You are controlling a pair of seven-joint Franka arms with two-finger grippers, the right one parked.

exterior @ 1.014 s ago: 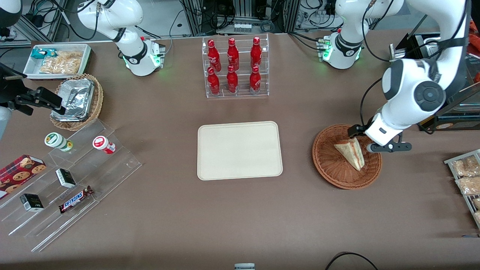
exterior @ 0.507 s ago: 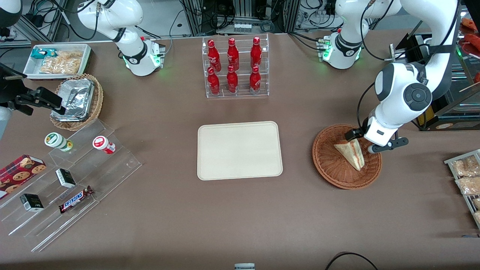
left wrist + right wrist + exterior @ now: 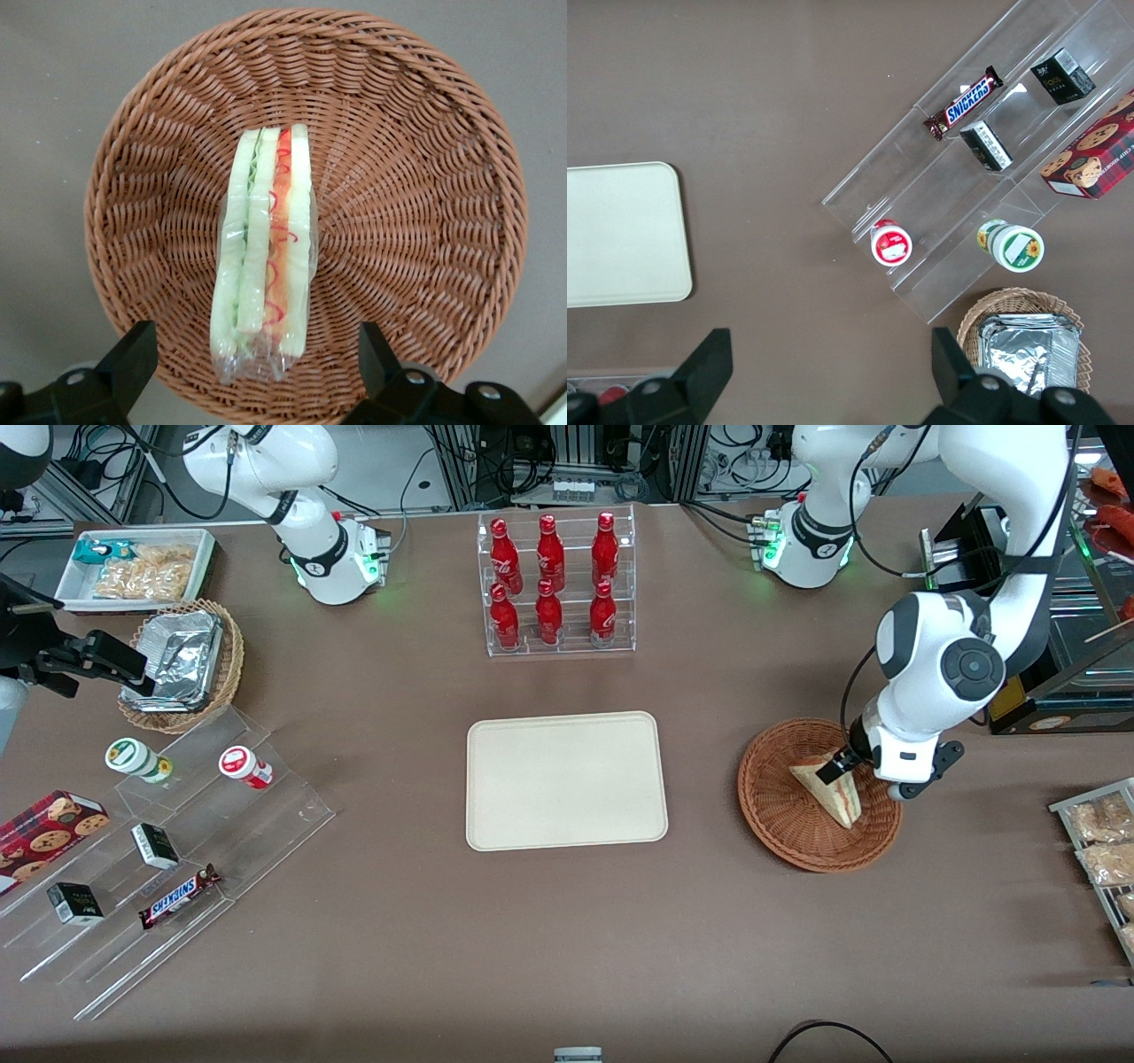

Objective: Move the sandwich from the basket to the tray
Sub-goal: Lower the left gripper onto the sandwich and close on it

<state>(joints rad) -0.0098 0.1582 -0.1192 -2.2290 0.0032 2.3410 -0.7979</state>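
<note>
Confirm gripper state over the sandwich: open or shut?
Open. The gripper hangs above the basket, its fingers spread wider than the sandwich, touching neither side of it.

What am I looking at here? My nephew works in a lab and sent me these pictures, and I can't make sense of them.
These are three cameras at one moment. One looks down at a table from the front; the other two sit on the robot arms' wrists. The working arm's gripper hangs over a round wicker basket, its jaws open on either side of a wrapped sandwich lying in it, holding nothing yet. The cream tray where the sandwich should go waits beside the basket. Elsewhere are red bottles in a clear rack and snacks on clear steps.
</note>
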